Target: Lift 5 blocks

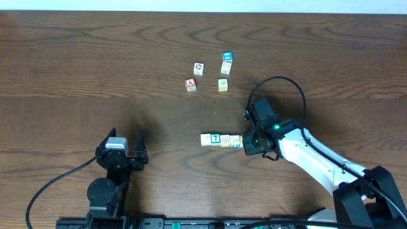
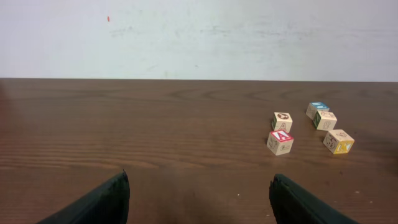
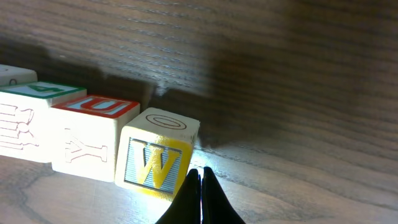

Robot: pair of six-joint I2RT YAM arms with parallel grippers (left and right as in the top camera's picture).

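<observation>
Row of blocks (image 1: pixel 220 139), centre frame: bare tabletop (image 1: pixel 76 76) leftward. Right gripper (image 1: pixel 245 145): closed, empty, beside yellow W block (image 3: pixel 155 158). Left gripper (image 2: pixel 199 193): spread wide, empty. Leftmost block (image 3: pixel 12 74) cropped in wrist view.

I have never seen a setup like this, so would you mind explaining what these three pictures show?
Two robot arms sit at a wooden table. One picture looks down from overhead; the other two come from a camera on each wrist. The left gripper is open and holds nothing. It faces five scattered alphabet blocks, among them a red "A" block. The right gripper is shut and empty. Its tips are beside a "W" block that ends a row of four blocks, which includes a green "T" block.
</observation>
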